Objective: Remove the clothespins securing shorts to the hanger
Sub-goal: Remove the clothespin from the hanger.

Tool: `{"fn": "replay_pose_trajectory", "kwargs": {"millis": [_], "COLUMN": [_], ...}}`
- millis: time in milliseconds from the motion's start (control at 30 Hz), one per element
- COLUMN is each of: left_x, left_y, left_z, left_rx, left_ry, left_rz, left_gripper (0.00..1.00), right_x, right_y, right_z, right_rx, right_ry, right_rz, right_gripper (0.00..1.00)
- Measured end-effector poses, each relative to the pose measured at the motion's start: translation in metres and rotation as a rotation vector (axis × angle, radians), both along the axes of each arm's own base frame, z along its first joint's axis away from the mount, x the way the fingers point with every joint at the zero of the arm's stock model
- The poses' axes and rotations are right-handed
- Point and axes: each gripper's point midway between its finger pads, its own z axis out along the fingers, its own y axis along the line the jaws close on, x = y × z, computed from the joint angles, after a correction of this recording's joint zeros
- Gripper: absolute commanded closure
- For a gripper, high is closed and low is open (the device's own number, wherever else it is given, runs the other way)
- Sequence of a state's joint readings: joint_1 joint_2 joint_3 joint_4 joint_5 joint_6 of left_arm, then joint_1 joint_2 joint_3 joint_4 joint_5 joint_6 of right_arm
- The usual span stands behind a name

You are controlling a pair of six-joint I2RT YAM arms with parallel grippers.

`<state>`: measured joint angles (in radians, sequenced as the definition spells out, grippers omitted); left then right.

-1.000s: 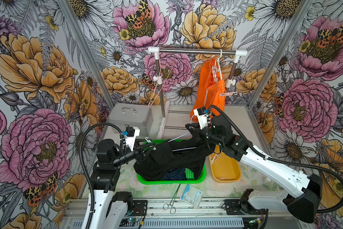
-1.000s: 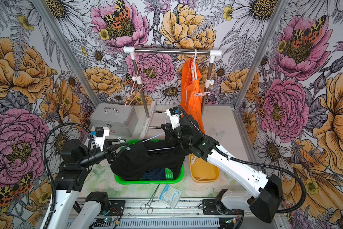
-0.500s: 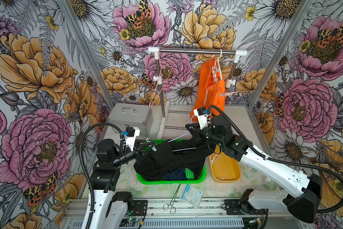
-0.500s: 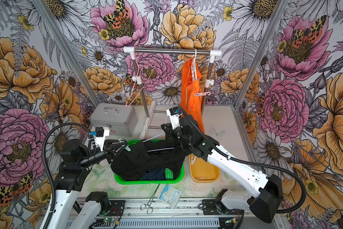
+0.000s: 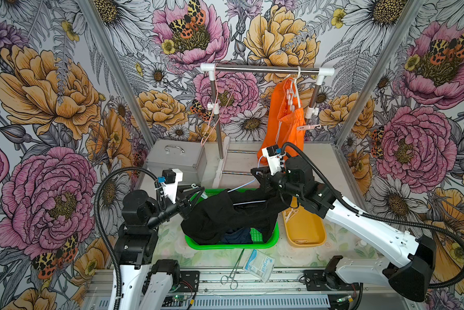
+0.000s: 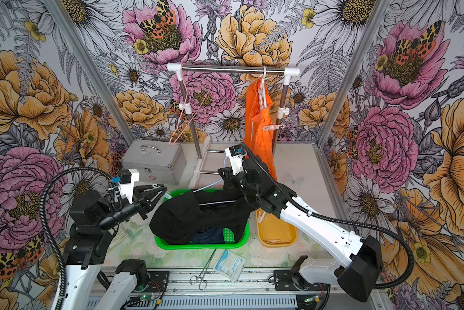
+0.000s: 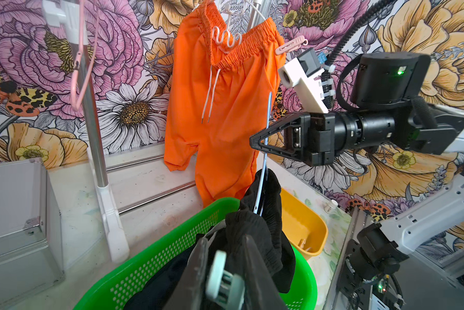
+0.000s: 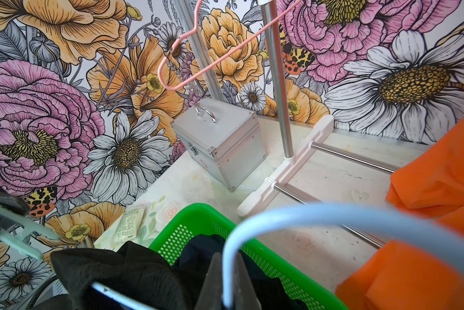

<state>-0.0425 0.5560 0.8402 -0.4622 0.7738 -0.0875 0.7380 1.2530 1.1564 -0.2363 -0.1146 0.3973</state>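
step in hand: take the grey-teal clothespin (image 7: pixel 221 276) off the black shorts (image 5: pixel 225 214).

state: the left gripper (image 5: pixel 197 193) is pinched on that clothespin, one finger on each flank. it sits at the left end of the shorts, over the left rim of the green basket (image 5: pixel 231 245). the right gripper (image 7: pixel 255 142) has its tips together on the pale blue hanger (image 7: pixel 264 166), on the wire just below the hook, at the far right of the basket. it carries hanger and shorts above the basket.

to do it well:
- squeeze the handle end, not the spring, so the mouth opens before you pull.
- the cloth bunches thick there and could drag along, so check the mouth is open first.
- draw back to the left along the clip's own line, with no twist.
- hold your right arm steady to give the pull something to work against.
- if the waistband lifts with the clip, press harder rather than tug.

orientation: the clothespin's long axis lies about along the left fingers, roughly left-right in the scene. handles face the left wrist; the biting end points right, clear of the black cloth. it is clear of the wire too. the hanger's long axis runs left-right too.

elsewhere: the orange shorts (image 7: pixel 225 120) hang on the far rail with one pink clothespin (image 7: pixel 292 45). pale clips lie in the yellow tray (image 5: pixel 306 239).
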Motion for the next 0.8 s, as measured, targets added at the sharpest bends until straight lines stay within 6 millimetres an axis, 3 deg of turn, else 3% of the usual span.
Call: {"fn": "replay_pose_trajectory", "kwargs": {"millis": [200,367,500,800], "left_x": [-0.011,-0.03,-0.046,-0.079], "left_y": [-0.004,-0.023,-0.046,-0.106], "left_z": [0.013,0.027,0.024,0.0], "left_rx": [0.005,0.007,0.027,0.167], "left_ry": [-0.037,-0.08,-0.093,-0.134], "left_rz": [-0.019,-0.108,-0.205,-0.415], "left_gripper": [0.86,0.86,0.87,0.86], "right_x": [0.004,0.006,0.007,0.012], "right_y": [0.004,0.013,0.017,0.023], "right_z": [-0.014,-0.031,-0.036,-0.019], "right_rx": [-0.016,-0.031,-0.037,-0.022], "right_ry": [0.039,0.091,0.108,0.096], "right_rz": [-0.002,0.008,0.015,0.022], "right_gripper": [1.0,1.0,1.0,1.0]}}
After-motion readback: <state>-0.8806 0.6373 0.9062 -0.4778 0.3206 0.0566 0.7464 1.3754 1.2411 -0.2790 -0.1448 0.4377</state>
